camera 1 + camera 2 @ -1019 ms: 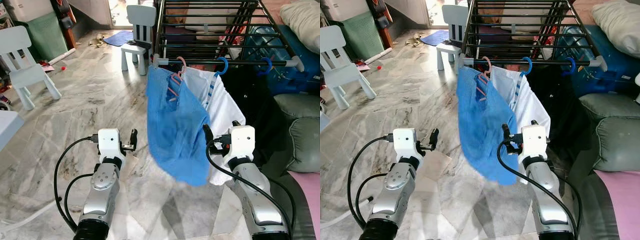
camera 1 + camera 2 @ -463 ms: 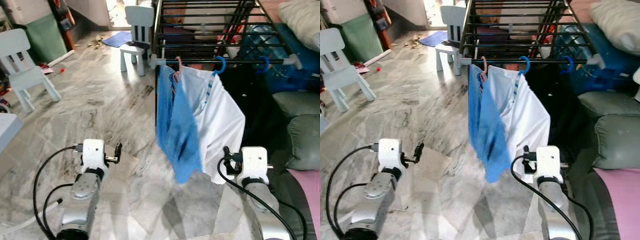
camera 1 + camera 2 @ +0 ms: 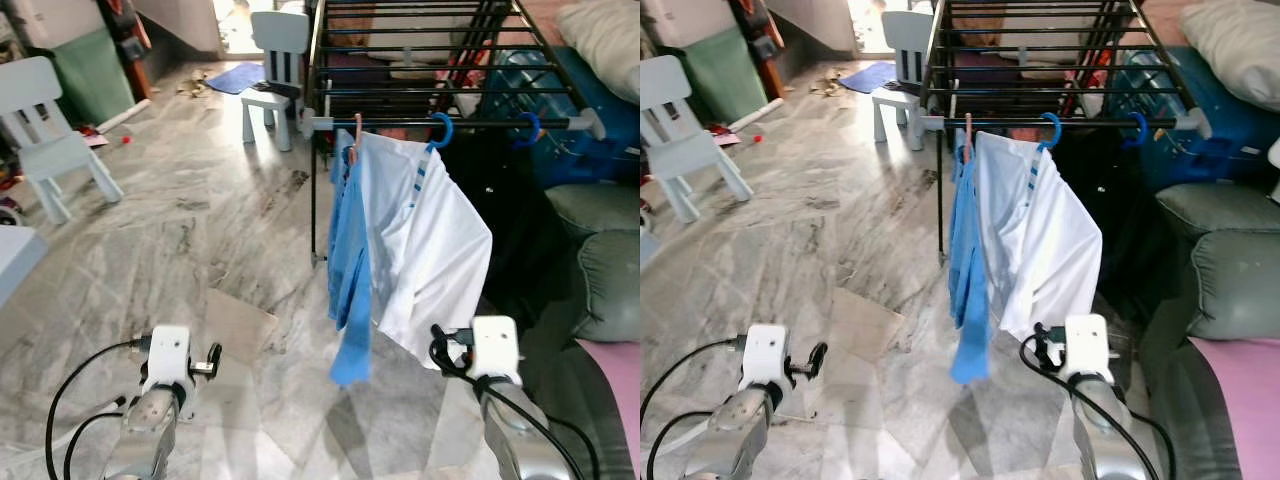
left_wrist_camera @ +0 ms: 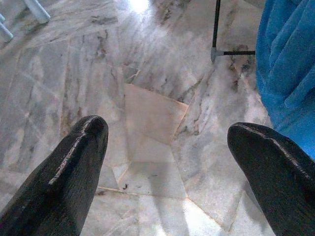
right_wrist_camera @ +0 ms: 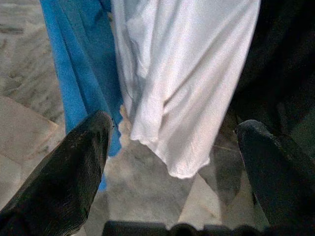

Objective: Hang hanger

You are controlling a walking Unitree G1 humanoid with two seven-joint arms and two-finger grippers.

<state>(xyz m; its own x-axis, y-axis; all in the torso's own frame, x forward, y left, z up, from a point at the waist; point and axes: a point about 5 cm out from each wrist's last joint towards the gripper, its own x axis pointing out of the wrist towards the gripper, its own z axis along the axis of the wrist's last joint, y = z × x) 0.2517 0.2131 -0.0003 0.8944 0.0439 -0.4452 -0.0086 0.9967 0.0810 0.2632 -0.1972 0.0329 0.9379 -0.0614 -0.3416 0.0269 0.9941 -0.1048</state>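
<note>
A pink hanger (image 3: pixel 352 140) carrying a blue garment (image 3: pixel 349 262) hangs on the black drying rack (image 3: pixel 420 60) beside a white shirt (image 3: pixel 425 250), above a grey marble floor (image 3: pixel 190 230). Low in front, left gripper (image 4: pixel 165 172) and right gripper (image 5: pixel 172 167) are spread, holding nothing.

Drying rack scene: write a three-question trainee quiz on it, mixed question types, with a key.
1. True or false: the blue garment hangs from a pink hanger on the rack's front rail.
2. Multiple choice: the white shirt hangs on A) a blue hanger, B) a green hanger, C) no hanger.
3. Fill in: both end effectors, left and right, are ____ and hold nothing.

Key:
1. True.
2. A, the blue hanger.
3. Open; the fingers stand wide apart in each wrist view.
</note>
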